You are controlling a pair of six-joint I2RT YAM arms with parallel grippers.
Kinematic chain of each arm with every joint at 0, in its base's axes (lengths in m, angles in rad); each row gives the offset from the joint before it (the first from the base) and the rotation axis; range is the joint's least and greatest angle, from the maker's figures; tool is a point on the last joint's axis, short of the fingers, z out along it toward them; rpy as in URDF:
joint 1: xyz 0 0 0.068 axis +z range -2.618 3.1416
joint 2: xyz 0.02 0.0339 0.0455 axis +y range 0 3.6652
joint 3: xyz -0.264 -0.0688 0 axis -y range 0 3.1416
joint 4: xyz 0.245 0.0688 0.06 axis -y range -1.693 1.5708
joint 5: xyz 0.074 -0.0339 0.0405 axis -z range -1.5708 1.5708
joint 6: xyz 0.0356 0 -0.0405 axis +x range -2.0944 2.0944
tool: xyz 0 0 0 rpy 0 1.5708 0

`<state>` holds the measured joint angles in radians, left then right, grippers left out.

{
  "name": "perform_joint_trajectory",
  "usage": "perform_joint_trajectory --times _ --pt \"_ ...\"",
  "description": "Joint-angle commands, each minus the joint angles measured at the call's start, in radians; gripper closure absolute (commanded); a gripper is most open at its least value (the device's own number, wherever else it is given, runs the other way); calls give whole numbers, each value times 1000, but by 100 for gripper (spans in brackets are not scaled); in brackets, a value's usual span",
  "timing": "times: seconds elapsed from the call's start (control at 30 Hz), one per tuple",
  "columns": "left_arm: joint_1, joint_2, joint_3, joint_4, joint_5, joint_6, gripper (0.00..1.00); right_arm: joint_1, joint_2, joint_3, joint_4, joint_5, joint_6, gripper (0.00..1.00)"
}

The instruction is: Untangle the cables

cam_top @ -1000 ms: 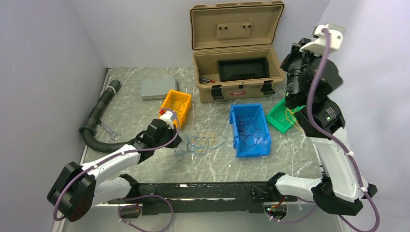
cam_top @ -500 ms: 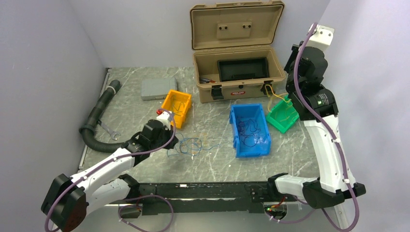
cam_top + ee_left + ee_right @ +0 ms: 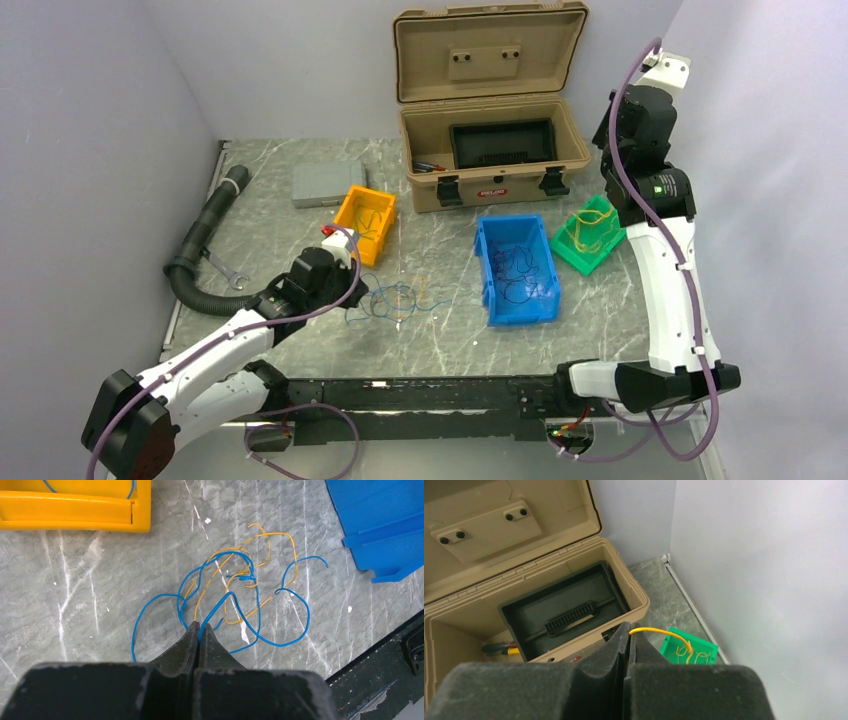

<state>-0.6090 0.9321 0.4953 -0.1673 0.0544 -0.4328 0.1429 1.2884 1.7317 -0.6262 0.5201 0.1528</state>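
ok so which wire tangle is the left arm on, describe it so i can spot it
From the open tan case at the back of the table, come forward to the gap between the orange bin and the blue bin. The tangle lies there, at the left tool's tip. Unlike the wires inside the bins, it sits on the marble itself, blue loops mixed with yellow.

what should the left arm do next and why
Probably draw the left gripper slowly back toward its base: its jaws are shut on a blue wire, and the blue strands loop through the yellow wire, so a gentle pull may slide them apart.
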Motion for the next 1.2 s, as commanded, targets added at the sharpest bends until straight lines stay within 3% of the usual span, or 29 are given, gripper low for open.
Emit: perform_joint_trajectory --times 0.0,0.5,1.17 --pt "5 -15 43 -5 -3 20 100 -15 1 75 9 -39 10 100" --pt "4 -11 49 5 19 14 100 -16 -91 167 -22 -9 8 100" --pt "1 -32 45 -5 35 -1 100 -41 -145 -67 8 21 47 100"
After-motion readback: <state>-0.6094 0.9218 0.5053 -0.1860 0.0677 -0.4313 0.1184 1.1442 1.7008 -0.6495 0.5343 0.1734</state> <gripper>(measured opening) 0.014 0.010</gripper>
